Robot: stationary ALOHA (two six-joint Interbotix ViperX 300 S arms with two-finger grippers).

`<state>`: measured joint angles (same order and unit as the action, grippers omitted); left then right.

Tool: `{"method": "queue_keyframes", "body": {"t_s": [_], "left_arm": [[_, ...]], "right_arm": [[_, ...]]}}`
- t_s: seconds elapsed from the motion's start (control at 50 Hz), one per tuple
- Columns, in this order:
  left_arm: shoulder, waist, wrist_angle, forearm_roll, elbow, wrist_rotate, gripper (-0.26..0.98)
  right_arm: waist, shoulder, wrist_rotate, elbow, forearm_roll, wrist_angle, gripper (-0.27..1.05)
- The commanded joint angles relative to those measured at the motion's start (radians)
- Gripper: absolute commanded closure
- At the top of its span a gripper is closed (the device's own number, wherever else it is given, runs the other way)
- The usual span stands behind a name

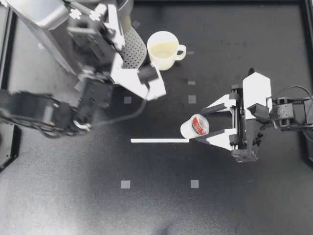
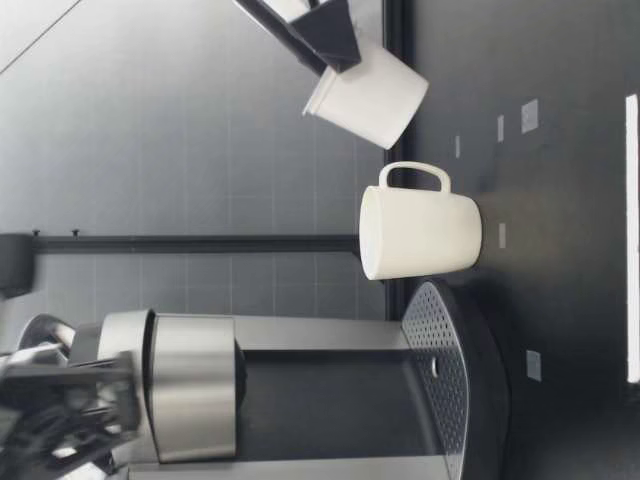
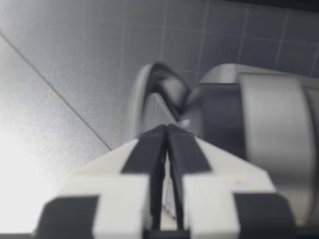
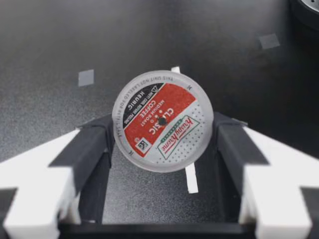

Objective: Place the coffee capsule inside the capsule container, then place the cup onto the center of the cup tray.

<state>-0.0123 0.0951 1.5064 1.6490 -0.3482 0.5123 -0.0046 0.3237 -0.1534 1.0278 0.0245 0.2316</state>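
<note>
Reference item: cup [image 1: 163,49]. It stands upright on the table [image 1: 234,205], just beside the perforated cup tray [image 1: 133,51] of the coffee machine [image 1: 34,19] and not on it, its handle turned away from the tray. The coffee capsule [image 1: 194,127] is well apart from the cup, on the side away from the machine, clamped between both fingers of the right gripper [image 1: 200,126]. The low view shows it tilted and clear of the table surface, its top higher than the cup's rim. The foil lid [image 4: 162,122] faces the right wrist camera. It carries a red band across a white ground with several lines of print and a dotted pattern, and the print is not transcribed here. A white strip [image 1: 159,140] lies flat on the table beneath the capsule, farther from the cup than the capsule is. The left gripper [image 1: 87,24] is raised over the machine, on the far side of the tray from the cup. The left wrist view shows its fingers pressed together with nothing between them; what lies ahead of them is blurred — a silver curved part of the machine, no more can be told.
</note>
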Motion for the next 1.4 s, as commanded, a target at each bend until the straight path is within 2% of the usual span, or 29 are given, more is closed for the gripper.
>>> {"method": "queue_keyframes", "body": {"t_s": [0.0,0.16,0.34,0.42,0.86,1.38], "left_arm": [[0.051,-0.005,-0.015,0.011,0.031,0.009,0.62],[0.071,-0.009,-0.046,-0.009,0.060,0.064,0.62],[0.117,-0.052,-0.118,-0.129,0.069,0.150,0.62],[0.140,-0.069,-0.126,-0.153,0.060,0.164,0.62],[0.270,-0.127,-0.199,-0.187,0.012,0.253,0.62],[0.443,-0.232,-0.298,-0.190,-0.133,0.371,0.62]], "right_arm": [[-0.003,0.008,-0.002,-0.018,0.000,0.011,0.30],[-0.005,0.006,0.000,-0.017,-0.002,0.025,0.30],[-0.005,0.006,-0.002,-0.018,0.000,0.031,0.30],[-0.003,0.006,-0.005,-0.018,-0.002,0.032,0.30],[-0.003,0.005,0.002,-0.032,0.000,0.032,0.30],[-0.003,0.003,-0.006,-0.048,0.003,0.077,0.30]]}}
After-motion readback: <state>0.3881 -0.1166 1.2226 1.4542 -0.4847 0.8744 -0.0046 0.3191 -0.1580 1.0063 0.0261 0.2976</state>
